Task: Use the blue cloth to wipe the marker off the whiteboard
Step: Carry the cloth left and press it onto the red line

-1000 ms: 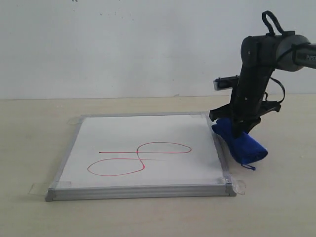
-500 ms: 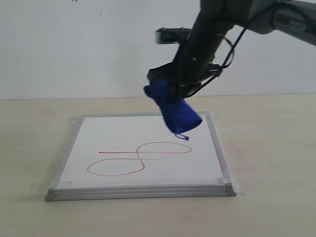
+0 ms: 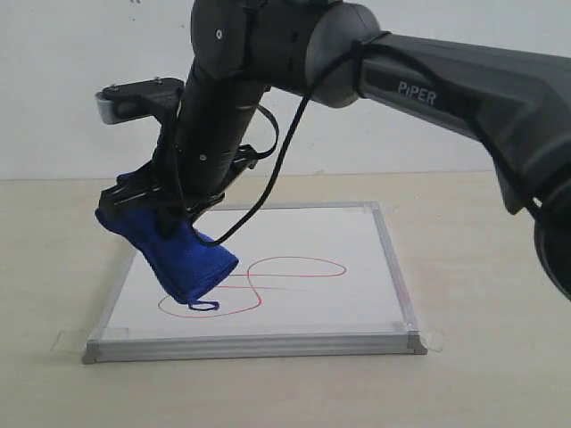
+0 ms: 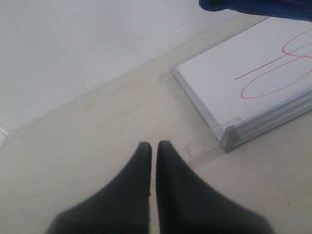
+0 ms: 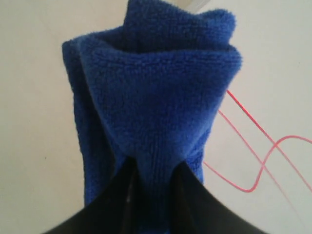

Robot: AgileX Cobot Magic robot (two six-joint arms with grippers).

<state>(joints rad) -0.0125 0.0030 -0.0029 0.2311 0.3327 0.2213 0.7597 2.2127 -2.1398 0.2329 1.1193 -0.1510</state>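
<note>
The blue cloth [image 3: 174,259] is pinched by the right gripper [image 5: 155,170] over the left loop of the marker [image 3: 294,267] on the whiteboard [image 3: 397,285]. With too little pressure, the line could be smeared, not removed.

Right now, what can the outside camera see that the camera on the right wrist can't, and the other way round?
Only the exterior view shows the whole whiteboard with its silver frame, the table under it and the big dark arm reaching across. Only the right wrist view shows, close up, the right gripper pinching a fold of the fluffy fabric. Both show the blue cloth held over the white board and the red marker line, not yet wiped.
</note>
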